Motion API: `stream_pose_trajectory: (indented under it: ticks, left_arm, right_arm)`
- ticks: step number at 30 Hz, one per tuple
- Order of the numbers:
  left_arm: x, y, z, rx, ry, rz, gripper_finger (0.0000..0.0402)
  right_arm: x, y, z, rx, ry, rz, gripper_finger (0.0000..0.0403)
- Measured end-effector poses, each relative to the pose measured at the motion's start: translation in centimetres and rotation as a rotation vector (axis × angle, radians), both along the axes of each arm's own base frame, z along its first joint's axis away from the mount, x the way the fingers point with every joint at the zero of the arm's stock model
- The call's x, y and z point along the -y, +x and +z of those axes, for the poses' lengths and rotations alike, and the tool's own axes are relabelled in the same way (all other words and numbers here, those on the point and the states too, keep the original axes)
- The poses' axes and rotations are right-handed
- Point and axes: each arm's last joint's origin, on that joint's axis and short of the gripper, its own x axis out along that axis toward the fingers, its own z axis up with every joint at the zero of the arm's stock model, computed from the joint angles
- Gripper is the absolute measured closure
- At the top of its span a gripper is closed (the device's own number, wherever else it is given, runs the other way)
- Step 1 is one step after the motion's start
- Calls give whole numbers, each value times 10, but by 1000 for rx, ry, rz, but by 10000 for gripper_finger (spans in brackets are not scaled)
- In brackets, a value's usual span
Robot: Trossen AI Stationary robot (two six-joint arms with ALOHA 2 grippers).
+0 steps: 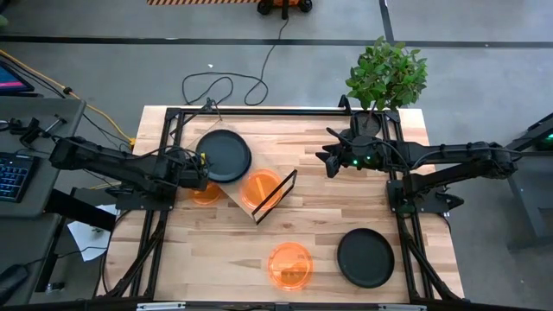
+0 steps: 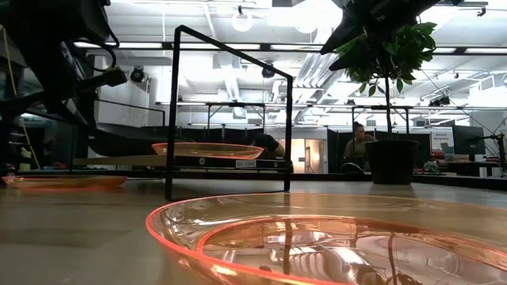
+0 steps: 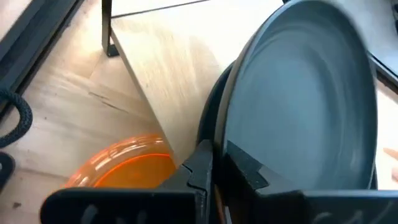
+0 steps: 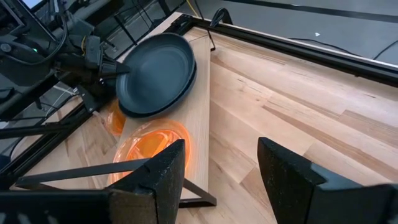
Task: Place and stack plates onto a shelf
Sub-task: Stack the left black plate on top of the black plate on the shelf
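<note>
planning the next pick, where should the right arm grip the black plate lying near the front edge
Grip the black plate by its raised rim, on the side facing the right gripper. It lies flat on the table, so slip one finger under the lip, probably from above at a slant.

The left gripper [image 1: 200,167] pinches the rim of a dark plate [image 1: 223,155] over the far end of the shelf [image 1: 256,191], where 1 orange plate [image 1: 259,188] lies. Another orange plate [image 1: 206,192] sits beside it on the table [image 1: 320,203]; a 3rd orange plate [image 1: 289,264] and another dark plate [image 1: 365,257] lie near the front edge. The right gripper [image 1: 329,160] hovers near the potted plant [image 1: 386,76].
</note>
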Motion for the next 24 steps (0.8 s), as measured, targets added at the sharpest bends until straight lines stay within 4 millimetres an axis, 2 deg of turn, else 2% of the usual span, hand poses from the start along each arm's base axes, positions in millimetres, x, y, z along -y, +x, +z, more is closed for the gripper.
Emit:
stream_pose_trajectory:
  ticks: [19,24]
  left_arm:
    - [0,-1,1,-37,32,-47,376]
    - [0,-3,3,-35,20,-75,358]
  right_arm:
    - [0,0,0,0,-2,-3,219]
    - [0,0,0,2,1,-4,219]
